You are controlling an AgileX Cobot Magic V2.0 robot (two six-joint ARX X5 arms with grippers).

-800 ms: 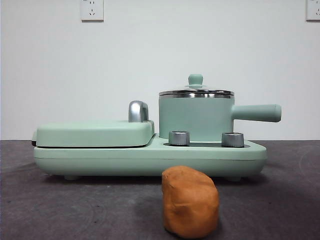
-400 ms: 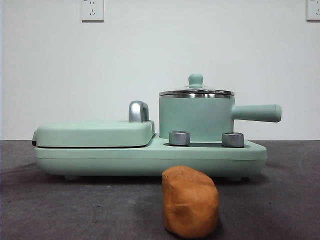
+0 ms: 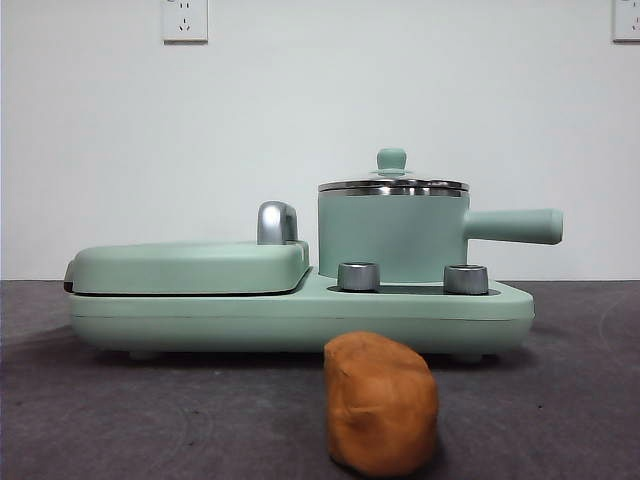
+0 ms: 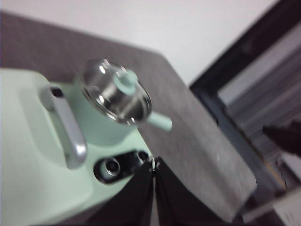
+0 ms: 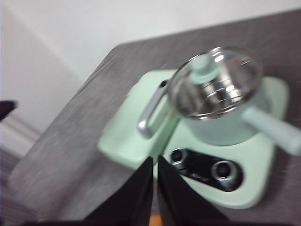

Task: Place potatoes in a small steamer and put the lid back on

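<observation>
One lumpy orange-brown potato lies on the table at 6 o'clock of one mint-green cylindrical steamer pot, whose one clear glass lid sits on. Two steel knobs front it. My left gripper and right gripper both hang above, jaws pressed together, holding nothing.

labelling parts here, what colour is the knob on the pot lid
Mint green, like the pot. The lid's knob shows best in the front view.

The left gripper shows as two matte black jaws, broad at the base and tapering to narrow points, with flat, plain faces. The right gripper has the same pair of black wedge-shaped jaws, smooth and unmarked. No cables, screws or lettering can be made out on either.
</observation>
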